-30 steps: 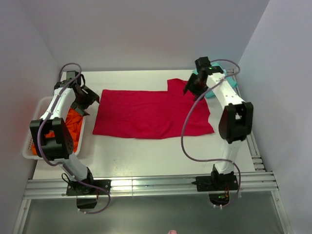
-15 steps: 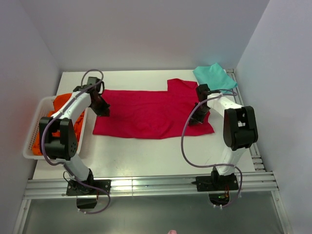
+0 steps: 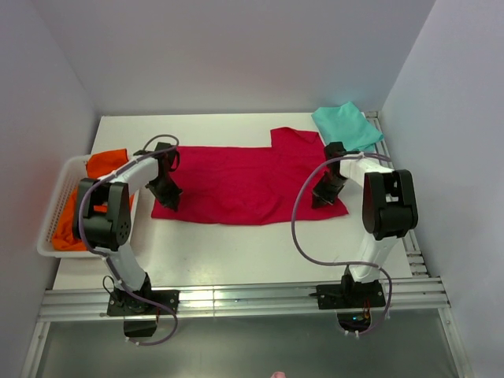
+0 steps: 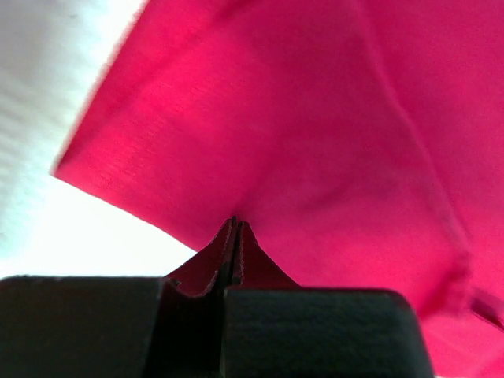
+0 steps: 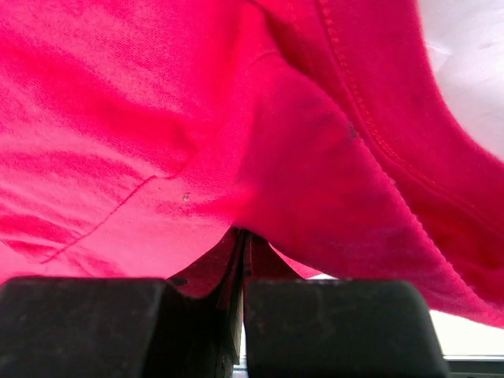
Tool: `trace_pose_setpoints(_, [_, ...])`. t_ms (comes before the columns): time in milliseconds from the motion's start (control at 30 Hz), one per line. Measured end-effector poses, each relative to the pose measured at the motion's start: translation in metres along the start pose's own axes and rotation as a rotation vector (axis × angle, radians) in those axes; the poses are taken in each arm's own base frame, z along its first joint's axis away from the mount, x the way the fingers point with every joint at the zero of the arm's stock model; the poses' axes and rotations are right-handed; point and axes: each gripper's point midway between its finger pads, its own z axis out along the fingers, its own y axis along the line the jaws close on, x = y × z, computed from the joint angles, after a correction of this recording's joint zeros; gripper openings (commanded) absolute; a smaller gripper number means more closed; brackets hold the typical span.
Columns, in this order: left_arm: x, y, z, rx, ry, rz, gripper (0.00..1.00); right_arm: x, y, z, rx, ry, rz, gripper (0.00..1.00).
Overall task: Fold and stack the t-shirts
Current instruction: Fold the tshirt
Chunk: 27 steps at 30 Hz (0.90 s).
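Between the closed fingertips of the left gripper point(image 4: 235, 224) a small peak of the crimson t-shirt point(image 3: 244, 177) is pinched, the jaws all but meeting with only cloth between them; the right gripper point(image 5: 240, 232) shows the same in its own wrist view, shut tight on a tuck of red fabric just beside a stitched hem. A second ago neither held anything: the left arm hung over the white basket point(image 3: 49, 228) and the right was over the far right part of the crimson shirt; half a second ago both had swung in to the shirt's side edges; now each sits low on a near corner, the left at the shirt's left end and the right at its right end, with the whole red panel spread flat on the table point(image 3: 236, 252) between and beyond them. The teal t-shirt lies folded past the right gripper, towards the far corner, and looks already dealt with; the orange garments point(image 3: 106, 163) are heaped in the basket outboard of the left gripper, untouched. By my reading the reach is over and the grasp is made, so the first fold of the crimson shirt is about to be tugged straight; the likely move is to shift the near edge slightly to straighten it before letting go, keeping the two pinches level so the cloth does not skew.
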Motion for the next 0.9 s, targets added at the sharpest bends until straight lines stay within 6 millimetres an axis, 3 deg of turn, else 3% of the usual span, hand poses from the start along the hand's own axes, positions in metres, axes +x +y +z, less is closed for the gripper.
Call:
trace_pose_setpoints(233, [0.004, 0.020, 0.016, -0.073, -0.028, -0.012, 0.00, -0.010, -0.016, -0.002, 0.039, -0.033, 0.064, 0.00])
trace_pose_setpoints(567, [0.007, 0.031, 0.014, -0.002, -0.054, -0.093, 0.00, -0.023, -0.053, -0.011, 0.113, -0.064, 0.185, 0.00])
trace_pose_setpoints(667, [0.011, 0.041, 0.008, -0.035, -0.039, -0.104, 0.11, -0.027, -0.062, -0.016, 0.140, -0.088, 0.193, 0.00])
trace_pose_setpoints(700, [0.013, 0.044, 0.002, -0.050, -0.028, -0.111, 0.18, -0.027, -0.063, -0.020, 0.145, -0.091, 0.195, 0.05])
trace_pose_setpoints(767, [0.008, 0.042, -0.014, -0.057, -0.030, -0.134, 0.22, -0.030, -0.061, -0.029, 0.137, -0.102, 0.195, 0.14])
trace_pose_setpoints(800, [0.001, 0.036, -0.025, -0.048, -0.040, -0.145, 0.34, -0.034, -0.056, -0.039, 0.124, -0.114, 0.193, 0.44])
trace_pose_setpoints(867, [-0.018, 0.016, -0.051, 0.006, -0.086, -0.164, 0.43, -0.049, -0.038, -0.061, 0.077, -0.157, 0.193, 0.79])
trace_pose_setpoints(900, [-0.027, 0.005, -0.065, 0.042, -0.112, -0.170, 0.51, -0.056, -0.030, -0.072, 0.054, -0.180, 0.185, 0.81])
